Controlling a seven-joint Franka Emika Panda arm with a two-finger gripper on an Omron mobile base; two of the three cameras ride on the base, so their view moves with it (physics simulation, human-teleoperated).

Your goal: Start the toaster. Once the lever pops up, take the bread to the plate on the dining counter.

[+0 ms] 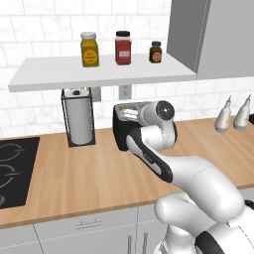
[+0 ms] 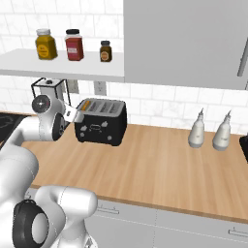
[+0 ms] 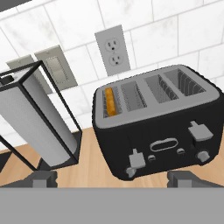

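The claw (image 3: 113, 179) is spread as wide as it goes, both dark tips low in the hand view, nothing between them. Straight ahead of it sits the toaster (image 3: 157, 127), black and boxy, its front facing the claw, two grey levers on that front. In its leftmost slot stands the bread (image 3: 112, 101), a thin orange slice, sunk in with the top edge showing. The toaster rests on the wooden surface (image 1: 89, 173) against the tiled wall. To its left stands the paper-towel holder (image 1: 79, 119), wire-framed, close beside it but apart. Further right along the surface, two pale bottles (image 2: 209, 131). Up on the shelf (image 1: 99, 72), three jars (image 1: 122, 48) in a row.
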